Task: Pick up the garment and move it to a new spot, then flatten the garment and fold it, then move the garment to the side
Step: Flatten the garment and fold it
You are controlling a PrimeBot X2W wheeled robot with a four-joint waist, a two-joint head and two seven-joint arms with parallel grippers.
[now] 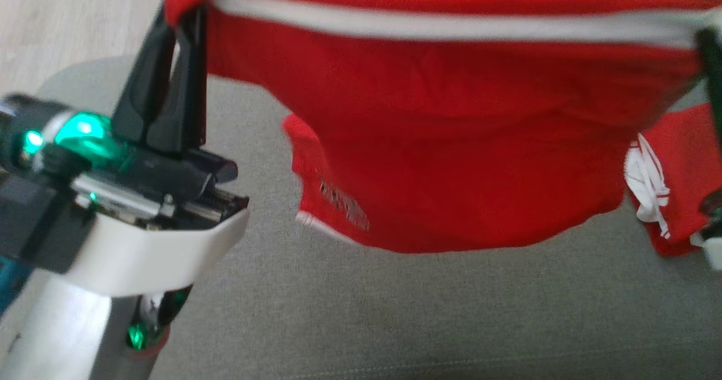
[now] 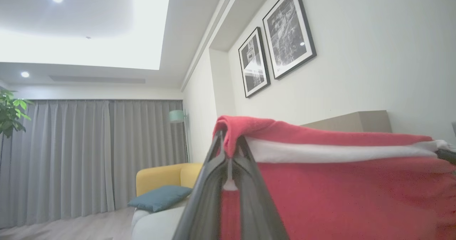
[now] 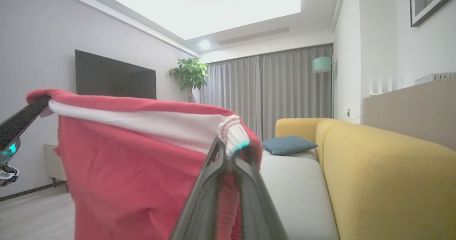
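Above a grey seat cushion [image 1: 395, 312], in the head view, a red garment [image 1: 451, 143] is hanging stretched between the two arms, its white band [image 1: 451, 26] running along the top edge and its lower edge sagging clear of the cushion. The left gripper [image 1: 185, 16] is reaching up from the lower left, pale forearm angled upward, its dark fingers pressed together on the garment's upper left corner. The right gripper [image 1: 708, 47] is showing as a dark finger at the right edge, level with the band's far end.

In the left wrist view, the left gripper [image 2: 228, 145] is pointing upward toward a wall with framed prints [image 2: 288, 31], jaws clamped on a fold of the red garment [image 2: 338, 197] that is draping over the fingertips and spreading to the right. The right gripper [image 2: 447, 155] is meeting the band at the far end.

In the right wrist view, the right gripper [image 3: 231, 154] is also pointing upward, pinching shut on the bunched end of the white band [image 3: 149, 124], with the red garment [image 3: 124, 176] falling away to the left toward the left gripper [image 3: 21, 120]. A yellow sofa [image 3: 384, 176] with a blue cushion [image 3: 286, 144] is standing behind.
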